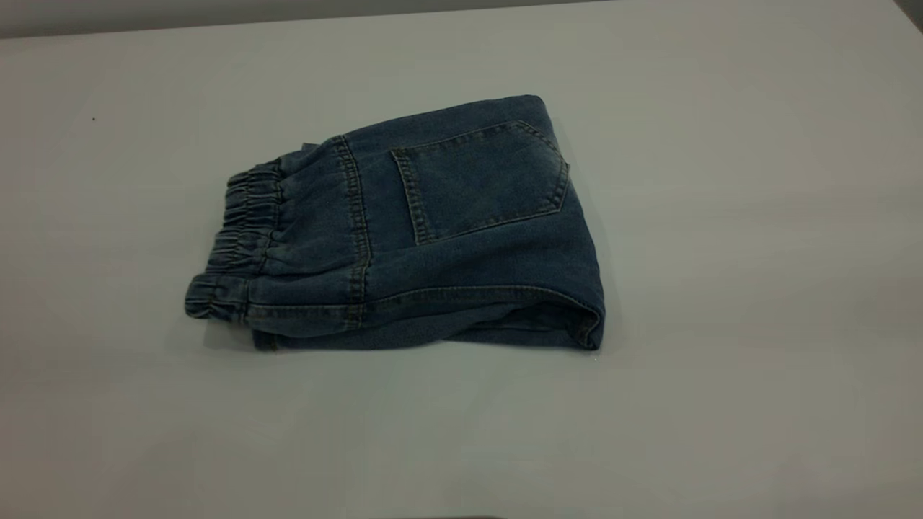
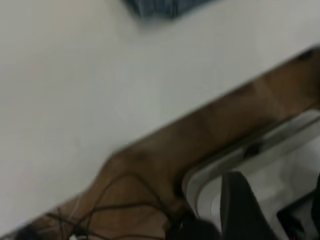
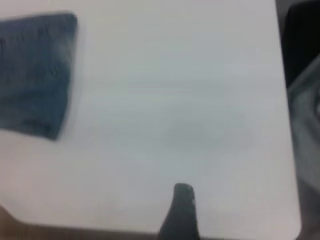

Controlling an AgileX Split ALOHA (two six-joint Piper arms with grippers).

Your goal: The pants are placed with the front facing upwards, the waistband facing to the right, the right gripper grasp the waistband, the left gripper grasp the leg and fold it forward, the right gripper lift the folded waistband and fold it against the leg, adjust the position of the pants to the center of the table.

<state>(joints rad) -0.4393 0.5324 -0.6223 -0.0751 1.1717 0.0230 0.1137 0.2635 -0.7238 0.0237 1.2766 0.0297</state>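
Note:
The blue denim pants (image 1: 461, 245) lie folded into a compact bundle near the middle of the table (image 1: 721, 216), a back pocket facing up. The gathered waistband (image 1: 241, 238) points to the left of the exterior view. Neither gripper appears in the exterior view. In the left wrist view my left gripper (image 2: 245, 210) is a dark shape beyond the table's edge, far from the pants (image 2: 160, 6). In the right wrist view my right gripper (image 3: 182, 210) hovers over bare table near its edge, well apart from the pants (image 3: 35, 75). Nothing is held.
Past the table's edge (image 2: 200, 107) the left wrist view shows brown floor with black cables (image 2: 120, 200) and a white base (image 2: 280, 165). A dark object (image 3: 302, 40) stands beyond the table's right edge in the right wrist view.

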